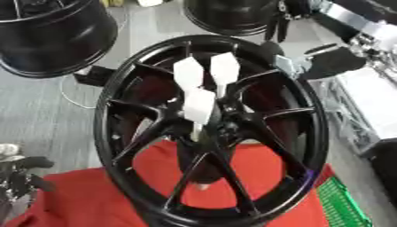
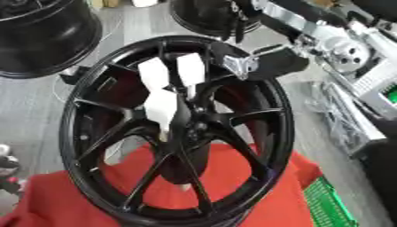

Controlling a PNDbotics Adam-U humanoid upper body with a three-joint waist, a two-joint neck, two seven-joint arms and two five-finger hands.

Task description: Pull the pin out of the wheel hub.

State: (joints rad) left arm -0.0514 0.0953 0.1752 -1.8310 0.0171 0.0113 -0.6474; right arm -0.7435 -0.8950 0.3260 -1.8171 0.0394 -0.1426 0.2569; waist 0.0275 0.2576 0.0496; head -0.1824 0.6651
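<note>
While the right hand (image 1: 203, 84) hangs at the upper right, its open fingers are clear of the pin (image 1: 197, 129) in the glossy black spoked wheel hub (image 1: 225, 128), and the left hand (image 1: 23, 175), lower left, has fingers I cannot tell.

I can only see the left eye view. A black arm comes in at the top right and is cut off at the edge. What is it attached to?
Observer: In the right eye view it runs up to a round silver joint, above and right of the wheel.
Operator: Is there anything else past my right edge?
Observer: Yes, a small green patch partway down the far right edge. I can't tell what it is.
</note>
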